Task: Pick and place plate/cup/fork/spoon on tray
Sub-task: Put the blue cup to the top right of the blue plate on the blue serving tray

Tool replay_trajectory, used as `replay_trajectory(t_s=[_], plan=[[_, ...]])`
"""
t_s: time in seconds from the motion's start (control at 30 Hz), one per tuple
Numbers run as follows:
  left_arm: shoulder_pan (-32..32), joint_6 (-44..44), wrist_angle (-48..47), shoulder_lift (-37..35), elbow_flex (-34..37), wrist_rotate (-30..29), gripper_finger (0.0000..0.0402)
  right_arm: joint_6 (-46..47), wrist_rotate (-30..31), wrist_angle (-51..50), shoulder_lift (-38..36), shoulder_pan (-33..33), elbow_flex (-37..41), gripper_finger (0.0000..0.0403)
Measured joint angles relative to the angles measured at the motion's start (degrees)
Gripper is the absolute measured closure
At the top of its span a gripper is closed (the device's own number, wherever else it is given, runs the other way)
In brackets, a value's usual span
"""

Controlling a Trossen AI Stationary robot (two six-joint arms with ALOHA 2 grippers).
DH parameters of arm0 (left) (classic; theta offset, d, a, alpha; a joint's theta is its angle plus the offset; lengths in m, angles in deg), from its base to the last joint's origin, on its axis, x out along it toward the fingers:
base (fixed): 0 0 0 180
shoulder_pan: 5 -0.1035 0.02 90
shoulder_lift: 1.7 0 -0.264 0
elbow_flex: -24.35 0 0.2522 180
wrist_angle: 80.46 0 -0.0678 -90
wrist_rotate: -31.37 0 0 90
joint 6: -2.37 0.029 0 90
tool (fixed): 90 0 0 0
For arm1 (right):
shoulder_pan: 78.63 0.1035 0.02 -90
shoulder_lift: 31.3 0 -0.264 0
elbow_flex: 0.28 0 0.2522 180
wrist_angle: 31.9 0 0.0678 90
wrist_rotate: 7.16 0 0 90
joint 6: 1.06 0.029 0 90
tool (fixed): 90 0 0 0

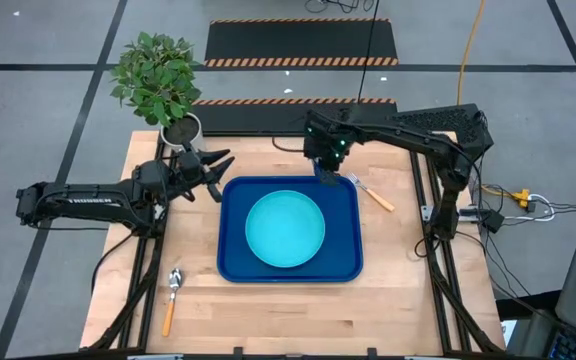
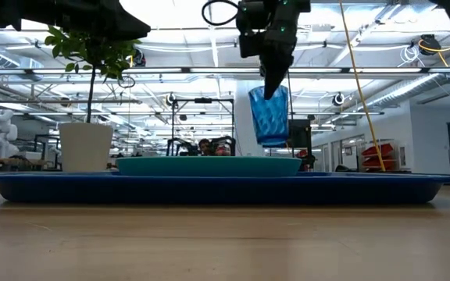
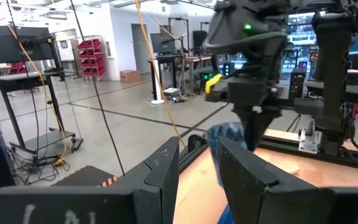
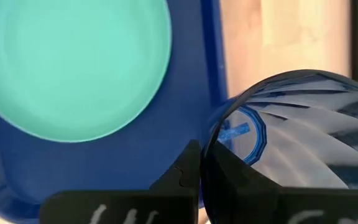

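Above tray point(image 1: 233, 262), cup point(image 2: 270, 115) between right fingers point(image 2: 274, 78).

The plate point(image 1: 285, 229) lies in the tray point(image 1: 234, 266) at frame centre. The cup point(image 2: 270, 115) hangs above the tray's upper right corner, the fork point(image 1: 373, 193) right of it. The spoon point(image 1: 172, 296) lies lower left, probably touching nothing.

Scene bright, evenly lit from overhead; low view shows rows of ceiling strip lights, some blown out to white glare. High view sharp, soft faint shadows under tray point(image 1: 233, 265) on tabletop point(image 1: 268, 320). Low view: near tabletop point(image 2: 225, 242) blurred, background hall clearer. Left wrist view: own pincer point(image 3: 197, 168) dark, soft, out of focus; room behind sharper. Right wrist view: cup point(image 4: 303, 130) close, translucent, streaked with highlights; plate point(image 4: 73, 62) softly blurred, no hard shadow
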Motion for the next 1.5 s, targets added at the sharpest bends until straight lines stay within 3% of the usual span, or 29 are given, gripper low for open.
replay_trajectory(t_s=[0.23, 0.57, 0.77, 0.97, 1.5], plan=[[0.0, -0.2, -0.2, 0.0, 0.0, 0.0, 0.0289, 6.7, -0.1, 3.4, -6.0, 2.7, 11.2, 0.0403], [0.0, -0.4, 0.0, 0.0, 0.0, 0.0, 0.0289, 17.3, -1.7, 20.1, -15.5, 2.4, 28.6, 0.0403], [0.0, -0.4, 0.0, 0.0, 0.0, 0.0, 0.0289, 20.7, -2.1, 21.6, -16.5, 2.3, 31.1, 0.0403], [0.0, -0.3, 0.0, 0.0, 0.0, 0.0, 0.0289, 22.5, -6.0, 25.3, -16.5, 2.4, 33.7, 0.0403], [0.0, 0.3, 0.0, 0.0, 0.0, 0.0, 0.0289, 24.0, -6.3, 30.1, -16.6, 2.3, 38.4, 0.0403]])
